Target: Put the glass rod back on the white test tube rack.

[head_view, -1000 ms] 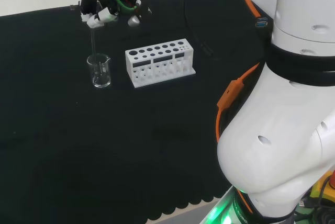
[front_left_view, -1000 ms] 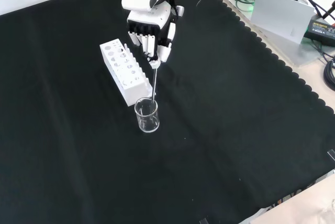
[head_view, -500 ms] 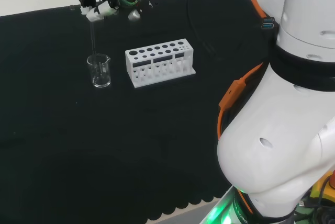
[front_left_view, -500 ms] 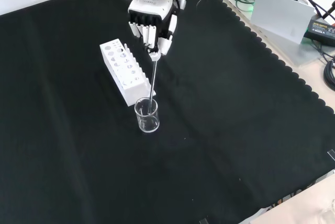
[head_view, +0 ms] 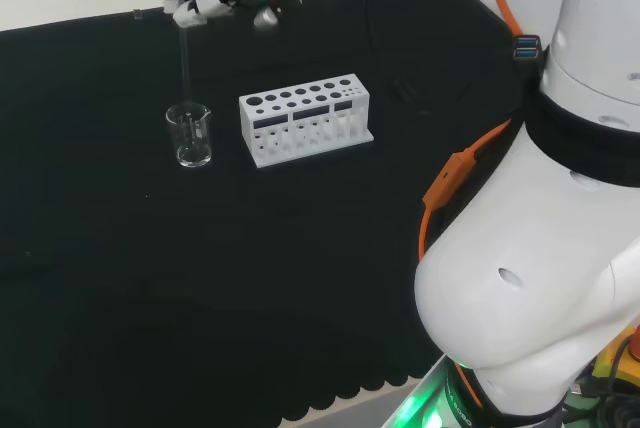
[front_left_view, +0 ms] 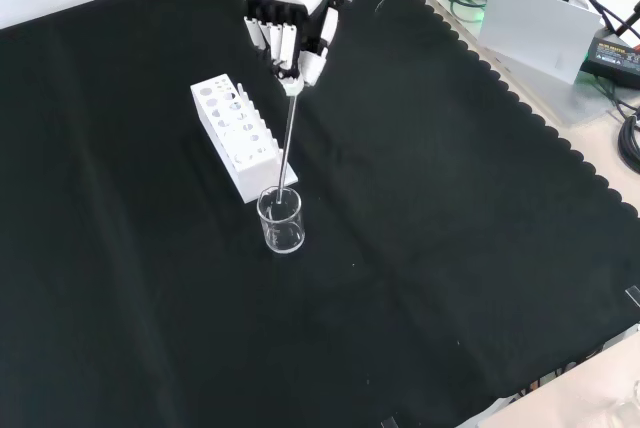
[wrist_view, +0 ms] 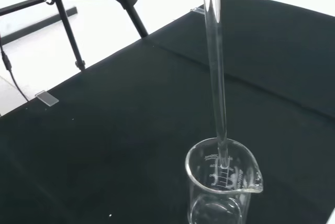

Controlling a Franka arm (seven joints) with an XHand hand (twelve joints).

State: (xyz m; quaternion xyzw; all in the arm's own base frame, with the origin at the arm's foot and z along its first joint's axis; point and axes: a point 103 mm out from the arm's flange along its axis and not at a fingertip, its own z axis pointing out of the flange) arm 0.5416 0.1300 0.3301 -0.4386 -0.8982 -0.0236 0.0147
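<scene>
Pinching the glass rod — hand (fingers curled), tip inside beaker.

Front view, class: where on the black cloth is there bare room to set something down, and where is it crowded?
Bare: the black cloth right of and below the clear glass beaker. Crowded: the white test tube rack beside the beaker, with the hand holding the glass rod above.

White rack, black cloth
</scene>
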